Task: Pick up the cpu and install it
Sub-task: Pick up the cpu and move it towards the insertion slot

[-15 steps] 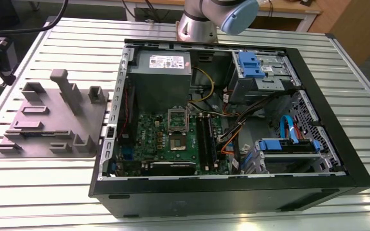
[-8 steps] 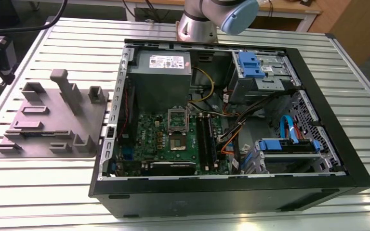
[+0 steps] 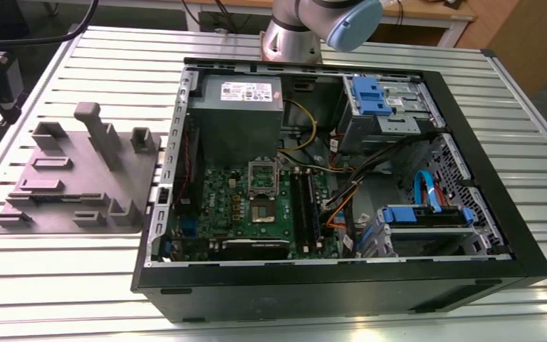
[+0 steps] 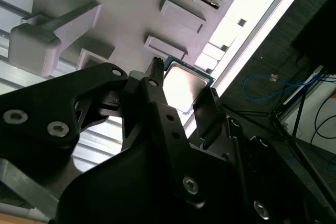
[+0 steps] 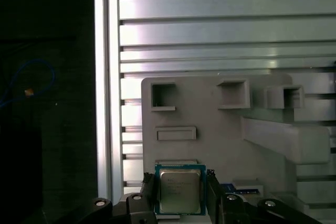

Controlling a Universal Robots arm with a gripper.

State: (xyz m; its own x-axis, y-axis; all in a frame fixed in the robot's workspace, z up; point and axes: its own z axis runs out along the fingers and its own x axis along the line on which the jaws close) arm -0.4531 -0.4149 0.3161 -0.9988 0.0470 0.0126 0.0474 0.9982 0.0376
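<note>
The cpu, a small square chip with a shiny metal top and a green-blue rim, sits between my gripper's two black fingers, which press on its opposite edges. In the second wrist view the cpu is held the same way in the gripper. It hangs well above the grey fixture tray and the slatted table. In the exterior view the motherboard lies inside the open computer case, with its cpu socket uncovered.
The grey tray with raised blocks and pockets lies on the slatted aluminium table at the exterior view's left of the case. Inside the case are a grey power supply, blue drive bays, RAM slots and loose cables.
</note>
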